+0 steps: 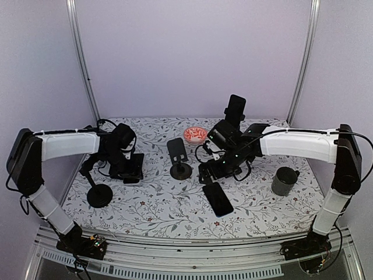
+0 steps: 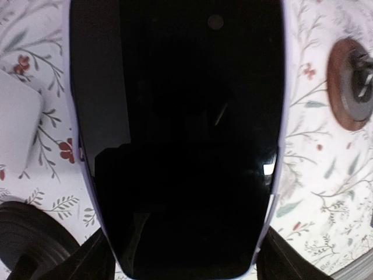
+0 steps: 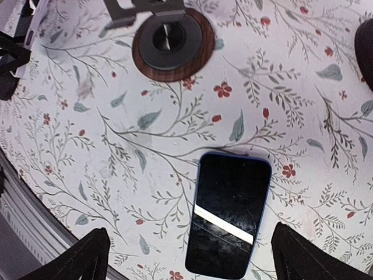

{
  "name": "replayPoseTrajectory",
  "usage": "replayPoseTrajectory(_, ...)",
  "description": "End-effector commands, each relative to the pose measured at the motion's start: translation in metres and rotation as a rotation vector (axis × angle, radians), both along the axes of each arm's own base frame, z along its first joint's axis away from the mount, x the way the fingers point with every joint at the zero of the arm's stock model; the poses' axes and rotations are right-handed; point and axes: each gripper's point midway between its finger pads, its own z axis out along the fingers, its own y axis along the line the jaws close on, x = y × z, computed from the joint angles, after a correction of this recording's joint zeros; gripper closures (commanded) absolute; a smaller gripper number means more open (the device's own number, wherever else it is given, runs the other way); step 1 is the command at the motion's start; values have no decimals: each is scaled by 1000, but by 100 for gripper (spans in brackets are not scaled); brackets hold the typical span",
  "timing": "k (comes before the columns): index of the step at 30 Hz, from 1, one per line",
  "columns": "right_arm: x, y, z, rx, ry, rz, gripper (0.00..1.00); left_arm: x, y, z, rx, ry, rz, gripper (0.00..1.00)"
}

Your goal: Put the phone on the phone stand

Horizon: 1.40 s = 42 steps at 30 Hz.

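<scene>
Early days: the blue-edged phone [image 3: 230,213] lies flat on the tabletop [image 3: 116,146], near the phone stand [image 1: 177,149] but not on it, right end effector [image 3: 192,252] spread wide and empty above it, left end effector [image 2: 186,258] straddling a second phone [image 2: 175,140], grip impossible to call.

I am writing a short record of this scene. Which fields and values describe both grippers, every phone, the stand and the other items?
left gripper: fingers on both long edges of the purple-edged phone, apparently gripping it
right gripper: open, empty, above the blue-edged phone
blue-edged phone: flat on the table, screen up
phone stand: centre of table, no phone on it
third phone: upright at the back, behind the right arm
other items: red bowl, grey mug, black round-based stand
</scene>
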Motion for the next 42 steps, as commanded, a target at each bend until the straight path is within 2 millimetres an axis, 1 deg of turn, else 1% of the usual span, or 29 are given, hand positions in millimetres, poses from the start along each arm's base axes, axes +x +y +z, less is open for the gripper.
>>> replayPoseTrajectory(1, 16, 23, 66, 153, -120, 34, 1, 21, -16, 55, -76, -262, -8, 100)
replayPoseTrajectory(3, 23, 36, 93, 238, -174, 45, 4, 22, -21, 73, -103, -337, -9, 100)
replayPoseTrajectory(7, 32, 56, 142, 404, -280, 65, 11, 21, -40, 108, -163, -468, -41, 100)
replayPoseTrajectory(10, 38, 70, 165, 497, -332, 84, 15, 20, -57, 130, -196, -547, -75, 100)
replayPoseTrajectory(13, 41, 88, 178, 567, -342, 120, 20, 17, -76, 152, -227, -618, -114, 100)
replayPoseTrajectory(16, 43, 104, 185, 621, -337, 153, 22, 15, -92, 168, -259, -663, -143, 100)
replayPoseTrajectory(20, 47, 115, 189, 660, -339, 159, 24, 11, -110, 185, -299, -708, -176, 100)
replayPoseTrajectory(22, 49, 119, 188, 667, -332, 161, 25, 9, -117, 192, -313, -727, -191, 100)
replayPoseTrajectory(24, 51, 123, 182, 666, -318, 163, 27, 7, -123, 198, -323, -742, -200, 100)
replayPoseTrajectory(32, 52, 133, 171, 683, -284, 171, 35, -3, -143, 210, -359, -776, -257, 100)
replayPoseTrajectory(35, 51, 136, 169, 693, -277, 181, 46, -5, -149, 212, -364, -782, -273, 100)
replayPoseTrajectory(36, 50, 137, 169, 701, -276, 186, 51, -5, -150, 212, -363, -782, -276, 100)
replayPoseTrajectory(39, 50, 140, 171, 719, -277, 196, 76, -4, -154, 214, -359, -790, -285, 100)
replayPoseTrajectory(40, 49, 140, 171, 721, -275, 199, 84, -4, -156, 214, -358, -794, -290, 98)
replayPoseTrajectory(41, 50, 141, 171, 722, -277, 200, 94, -4, -157, 214, -358, -795, -298, 86)
replayPoseTrajectory(42, 50, 140, 171, 722, -278, 199, 100, -4, -158, 212, -353, -795, -304, 69)
